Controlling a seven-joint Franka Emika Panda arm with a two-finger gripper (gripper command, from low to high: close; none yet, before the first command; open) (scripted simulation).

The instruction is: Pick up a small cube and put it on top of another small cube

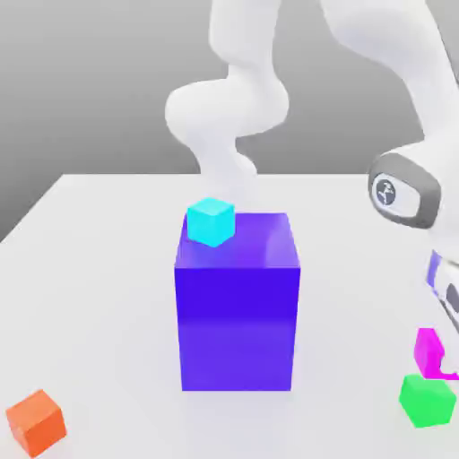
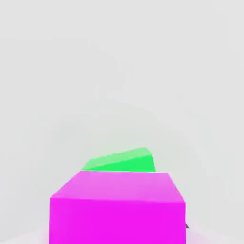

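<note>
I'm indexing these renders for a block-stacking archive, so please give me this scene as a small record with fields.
arm: white robot arm, reaching down at the exterior view's right
magenta cube: small, at the hand, directly above or resting on the green cube; which, I cannot tell
green cube: small, under the magenta one
large block: blue-purple, upright on the table
cyan cube: on the large block
orange cube: on the table

In the exterior view, the top and right edges cut off the white arm (image 1: 399,40), and the magenta cube (image 1: 428,351) runs out at the right edge. The cyan cube (image 1: 212,222) hides part of the blue-purple block's top (image 1: 260,240). In the hand view, the magenta cube is cropped and covers much of the green cube (image 2: 128,161); a dark speck (image 2: 187,226) is too small to identify.
</note>
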